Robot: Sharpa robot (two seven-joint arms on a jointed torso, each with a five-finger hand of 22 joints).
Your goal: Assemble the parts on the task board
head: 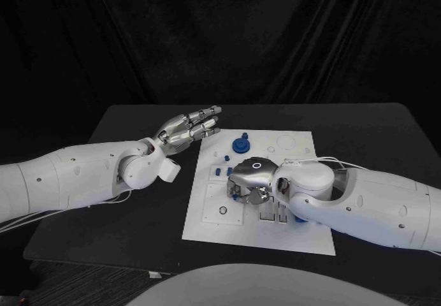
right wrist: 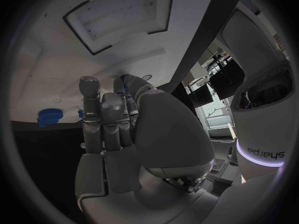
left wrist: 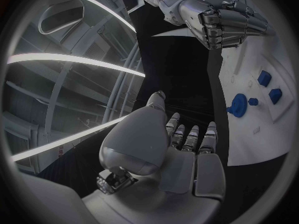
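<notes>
The white task board (head: 207,220) lies in the middle of the black table. My right hand (head: 249,181) is curled over the board's centre, fingers closed on a small blue part (head: 250,199); that part peeks out past its fingertips (right wrist: 124,90) in the right wrist view. A blue gear (head: 241,145) stands near the board's far edge, also seen as the gear (left wrist: 238,104) and the gear (right wrist: 47,117). Small blue parts (head: 222,171) lie left of my right hand. My left hand (head: 190,131) hovers by the board's far left corner, fingers straight and apart, holding nothing.
A black ring (head: 222,210) sits in the board's near left part. Another blue piece (head: 301,218) shows beside my right forearm. Two blue parts (left wrist: 269,87) lie by the gear. Bare black table (head: 120,223) lies left of the board.
</notes>
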